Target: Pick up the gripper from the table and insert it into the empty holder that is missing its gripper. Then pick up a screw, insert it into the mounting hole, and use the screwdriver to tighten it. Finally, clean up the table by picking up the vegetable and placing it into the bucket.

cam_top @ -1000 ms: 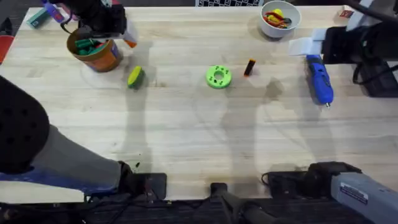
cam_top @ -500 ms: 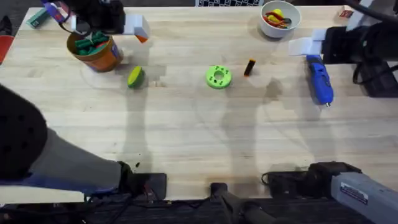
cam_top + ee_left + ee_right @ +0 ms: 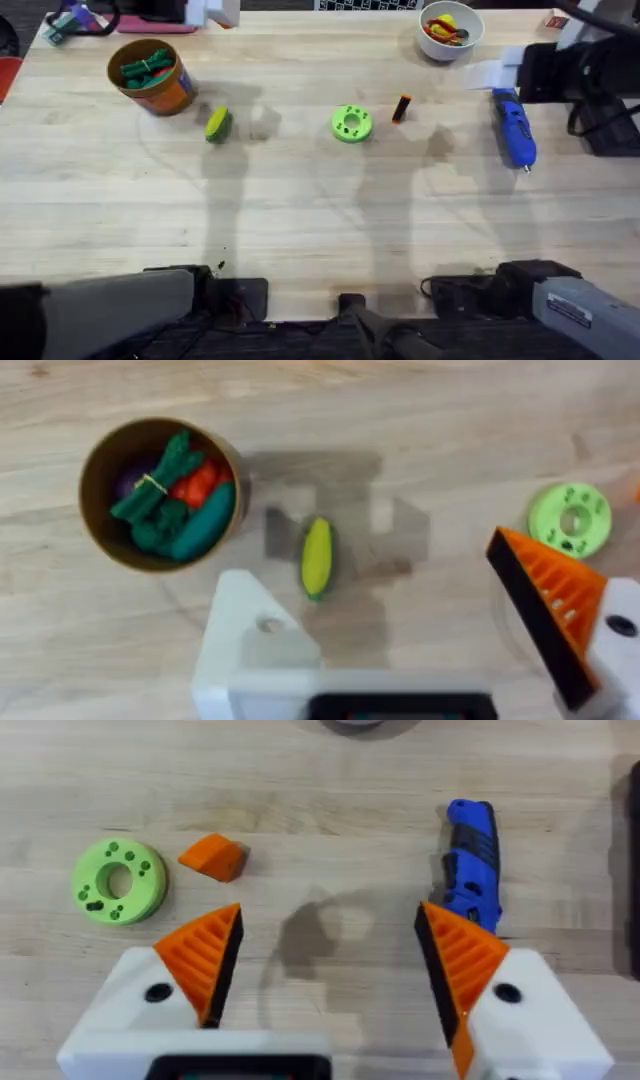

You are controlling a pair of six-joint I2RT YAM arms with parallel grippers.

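Two end effectors open and empty above my table [image 3: 300, 230].
I see the vegetable [image 3: 316, 556] below the left end effector [image 3: 400, 610], the screwdriver [image 3: 471, 862] beside the right end effector [image 3: 330, 960].

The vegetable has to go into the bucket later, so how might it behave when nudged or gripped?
The vegetable is a smooth oval lying on its side on the bare table, so it may roll if nudged sideways. Its rounded sides could slip between flat pads. It looks small and probably light.
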